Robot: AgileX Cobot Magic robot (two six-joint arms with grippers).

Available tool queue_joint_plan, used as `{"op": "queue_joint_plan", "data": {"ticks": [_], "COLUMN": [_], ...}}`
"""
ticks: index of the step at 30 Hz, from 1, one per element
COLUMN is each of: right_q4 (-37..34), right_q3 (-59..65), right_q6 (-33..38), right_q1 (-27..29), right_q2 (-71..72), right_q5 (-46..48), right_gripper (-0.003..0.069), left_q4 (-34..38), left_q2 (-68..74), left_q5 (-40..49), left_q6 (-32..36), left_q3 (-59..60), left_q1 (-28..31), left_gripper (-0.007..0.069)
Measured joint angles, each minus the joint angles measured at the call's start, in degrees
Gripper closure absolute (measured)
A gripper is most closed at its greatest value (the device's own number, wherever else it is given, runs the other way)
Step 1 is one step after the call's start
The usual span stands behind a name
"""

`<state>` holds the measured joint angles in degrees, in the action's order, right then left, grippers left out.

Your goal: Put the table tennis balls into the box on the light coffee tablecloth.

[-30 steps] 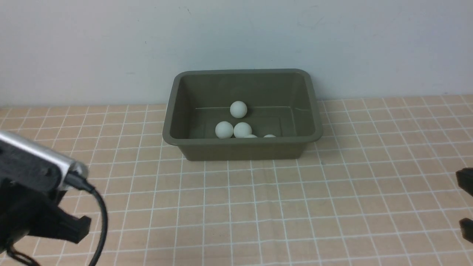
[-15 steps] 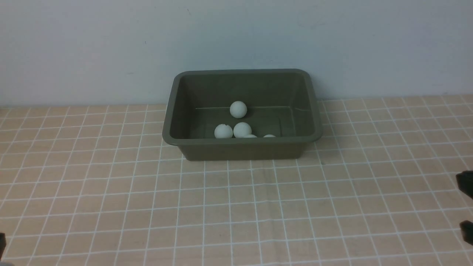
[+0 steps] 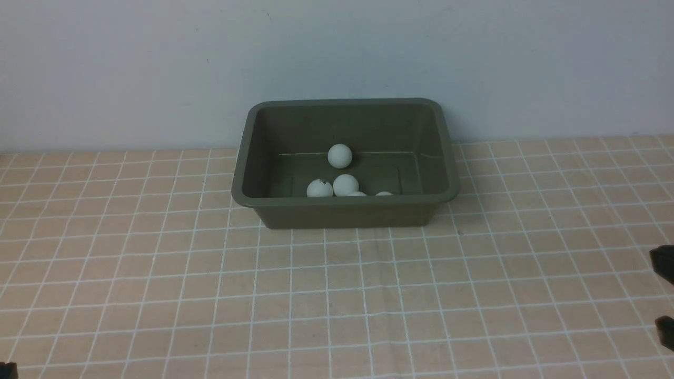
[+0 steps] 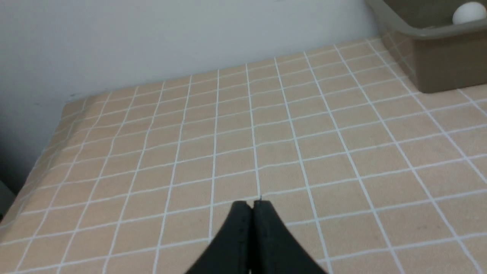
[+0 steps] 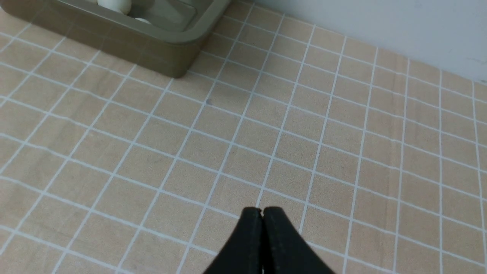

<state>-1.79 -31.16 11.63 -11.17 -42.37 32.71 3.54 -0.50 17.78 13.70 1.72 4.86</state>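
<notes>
The olive-green box (image 3: 342, 201) stands at the back middle of the light coffee tablecloth (image 3: 337, 295), against the wall. Several white table tennis balls lie inside: one toward the back (image 3: 339, 156), two side by side nearer the front (image 3: 319, 188) (image 3: 345, 184), and others that only peek over the front rim. My left gripper (image 4: 252, 205) is shut and empty, low over bare cloth, left of the box (image 4: 437, 64). My right gripper (image 5: 262, 211) is also shut and empty, over cloth to the right of the box (image 5: 159, 43).
A pale wall (image 3: 337, 52) rises directly behind the box. In the left wrist view the cloth's left edge (image 4: 45, 129) drops off. Black parts of my right arm (image 3: 664, 260) show at the front view's right edge.
My left arm has pulled back out of the front view toward the lower left corner. The left ball in the box rolled a little toward the front rim. The right arm stayed still.
</notes>
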Motion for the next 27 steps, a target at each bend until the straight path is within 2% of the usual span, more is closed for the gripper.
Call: {"op": "queue_joint_plan", "data": {"ticks": [23, 27], "right_q4": [0.39, -0.04], "right_q3": [0.06, 1.5], "right_q6": [0.54, 0.46], "right_q1": [-1.21, 1.87], "right_q2": [1.64, 4.67], "right_q5": [2.27, 1.1], "right_gripper": [0.0678, 0.0678], "left_q4": [-0.25, -0.25], "left_q2": [0.0, 0.0], "left_q5": [1.05, 1.07], "left_q6": [-0.02, -0.02], "left_q3": [0.0, 0.0], "left_q1": [0.0, 0.0], "left_gripper": [0.0693, 0.0693]}}
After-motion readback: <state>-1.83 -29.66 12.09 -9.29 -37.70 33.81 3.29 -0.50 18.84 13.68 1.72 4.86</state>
